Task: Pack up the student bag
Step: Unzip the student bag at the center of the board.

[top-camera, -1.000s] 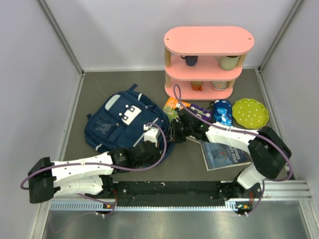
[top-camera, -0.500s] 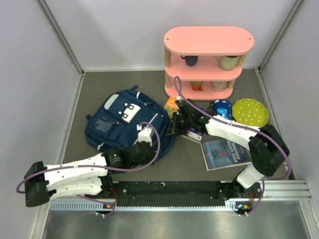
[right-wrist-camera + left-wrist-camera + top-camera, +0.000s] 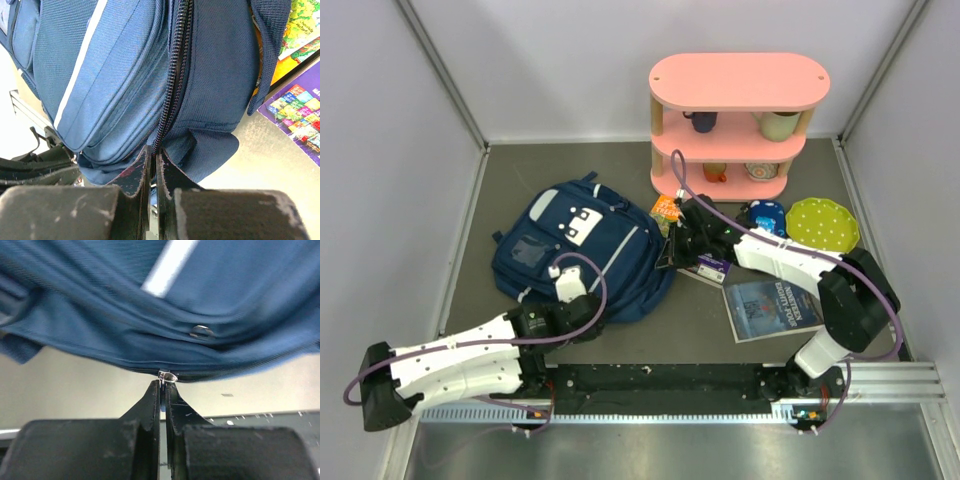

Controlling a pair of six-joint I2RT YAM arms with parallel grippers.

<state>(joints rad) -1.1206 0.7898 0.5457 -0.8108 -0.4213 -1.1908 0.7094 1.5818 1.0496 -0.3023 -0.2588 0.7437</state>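
The student bag (image 3: 590,245) is laid left-centre on the bench (image 3: 570,170). The left hand (image 3: 163,385) is clamped on the zipper pull (image 3: 167,376), and the right hand (image 3: 152,155) is pinched on the seam. That tiny pull could easily be lost if yanked.

Student bag (image 3: 620,265) left of the shelf (image 3: 740,80), book (image 3: 770,308) and plate (image 3: 822,225) to its right, before the shelf

- The student bag (image 3: 585,245) lies flat on the grey table (image 3: 510,165).
- The left gripper (image 3: 568,292) meets its near edge, and the right gripper (image 3: 671,258) meets its right edge.
- A pink shelf (image 3: 740,82) stands behind, with a green plate (image 3: 822,226) beside it.
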